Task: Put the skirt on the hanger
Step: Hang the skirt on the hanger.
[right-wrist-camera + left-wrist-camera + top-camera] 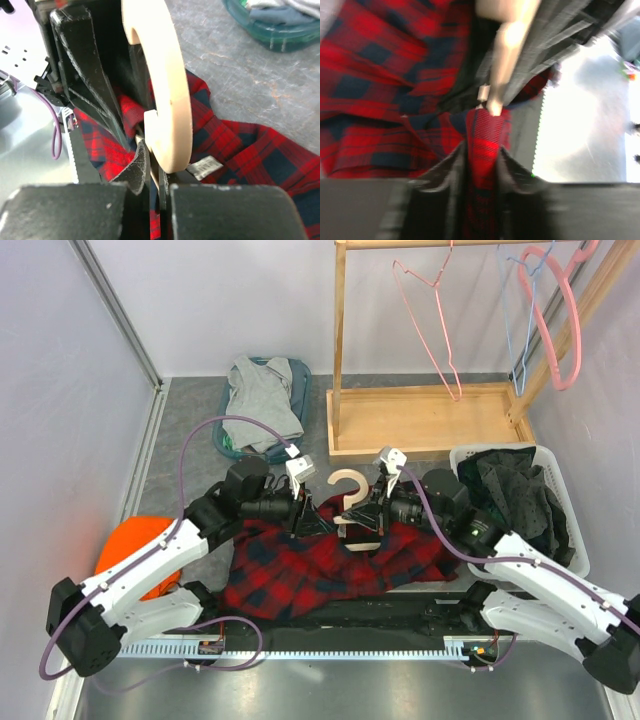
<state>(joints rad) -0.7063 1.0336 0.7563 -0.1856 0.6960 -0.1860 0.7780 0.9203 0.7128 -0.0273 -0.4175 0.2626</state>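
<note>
The red and navy plaid skirt (320, 575) lies crumpled on the table between my two arms. Over its top edge stands the wooden hanger (350, 490), hook up. My left gripper (312, 523) is at the hanger's left side. In the left wrist view the left gripper (482, 150) is partly open around a fold of the skirt (380, 75), just below the hanger's wooden bar (507, 55). My right gripper (155, 167) is shut on a thin edge of the skirt (250, 150) at the foot of the hanger's hook (167, 85). A white label (205, 166) shows beside it.
A teal basin of grey clothes (265, 400) sits at the back left. At the right stands a white basket of dark clothes (520, 500). A wooden rack (420, 420) behind carries a pink wire hanger (430, 320) and a pink plastic hanger (560, 320). An orange object (135, 550) lies far left.
</note>
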